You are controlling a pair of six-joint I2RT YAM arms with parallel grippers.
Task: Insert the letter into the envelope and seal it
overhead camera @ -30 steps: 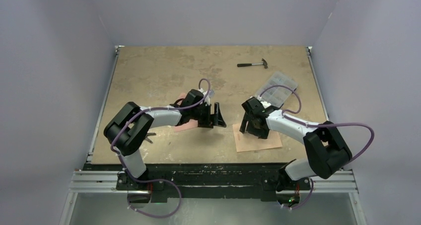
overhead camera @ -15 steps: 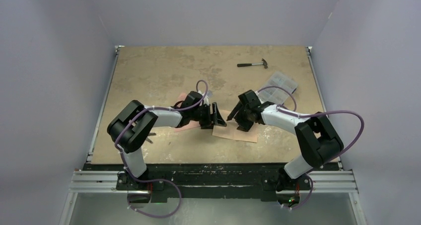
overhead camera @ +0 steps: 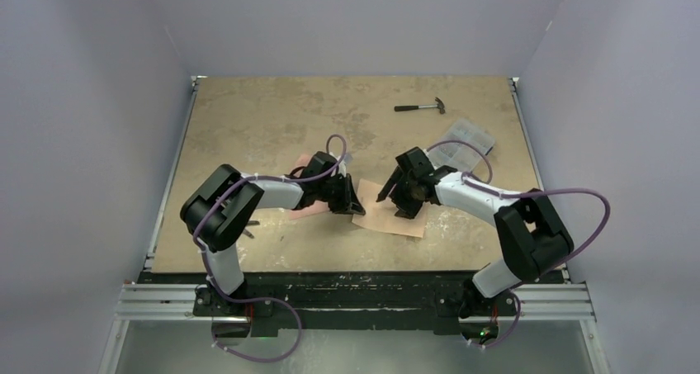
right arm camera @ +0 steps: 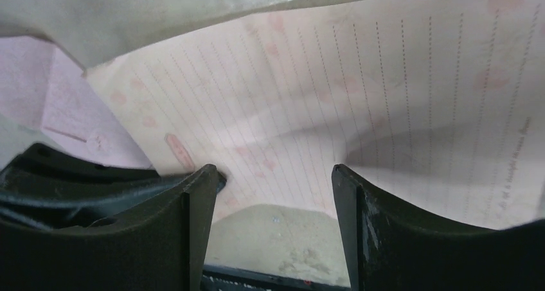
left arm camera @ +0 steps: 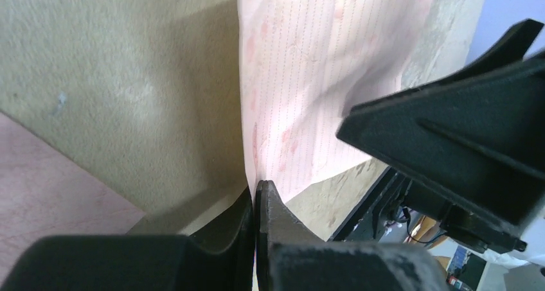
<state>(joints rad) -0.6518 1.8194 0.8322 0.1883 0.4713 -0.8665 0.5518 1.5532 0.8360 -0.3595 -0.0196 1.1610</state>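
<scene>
Two end effectors are flanking the letter [overhead camera: 388,218] on the tabletop [overhead camera: 272,118]: left end effector [left arm camera: 256,198] clamping its edge, right end effector [right arm camera: 276,178] gaping over it; envelope [overhead camera: 305,211] lying alongside, hammer [overhead camera: 421,106] and box [overhead camera: 465,136] far behind.

Pale lavender walls [overhead camera: 82,101] around tan (stained) table [overhead camera: 264,118]

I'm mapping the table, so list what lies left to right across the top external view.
envelope → letter → clear compartment box. The hammer is left out, since sideways it overlaps both letter and box.
</scene>
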